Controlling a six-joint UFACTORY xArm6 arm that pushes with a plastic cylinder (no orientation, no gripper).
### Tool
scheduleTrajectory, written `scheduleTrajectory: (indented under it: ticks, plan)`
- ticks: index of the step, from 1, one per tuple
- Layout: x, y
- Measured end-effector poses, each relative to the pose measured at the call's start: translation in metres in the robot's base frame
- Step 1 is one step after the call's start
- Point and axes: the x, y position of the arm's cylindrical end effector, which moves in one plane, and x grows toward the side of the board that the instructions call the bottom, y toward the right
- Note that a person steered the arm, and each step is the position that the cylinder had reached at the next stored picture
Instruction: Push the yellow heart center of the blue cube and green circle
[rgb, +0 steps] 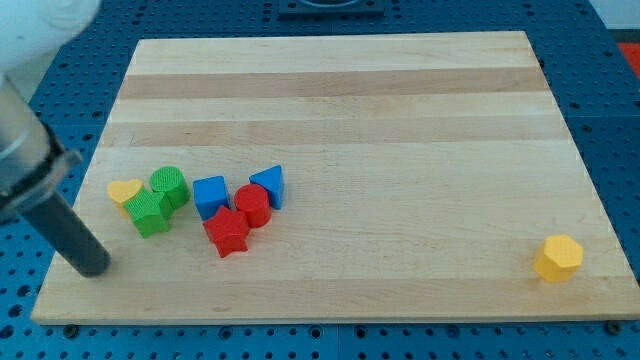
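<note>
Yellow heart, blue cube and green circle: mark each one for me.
yellow heart (124, 191), camera view, top face.
blue cube (210, 192), camera view, top face.
green circle (169, 184), camera view, top face.

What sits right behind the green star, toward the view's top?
The green circle touches the green star at its upper right, and the yellow heart at its upper left. The heart's right edge is hidden by the green blocks. My tip stands lower left, apart.

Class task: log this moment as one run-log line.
my tip: below-left of cluster, touching nothing | yellow heart: left of green circle | blue cube: right of circle | push: not begun
</note>
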Motion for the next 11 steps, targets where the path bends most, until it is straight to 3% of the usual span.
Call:
scheduleTrajectory:
  ticks: [1, 3, 6, 11]
  plan:
    - [-0.028, -0.039]
    - [-0.070, -0.028]
    - [-0.070, 0.058]
    - [-0.080, 0.116]
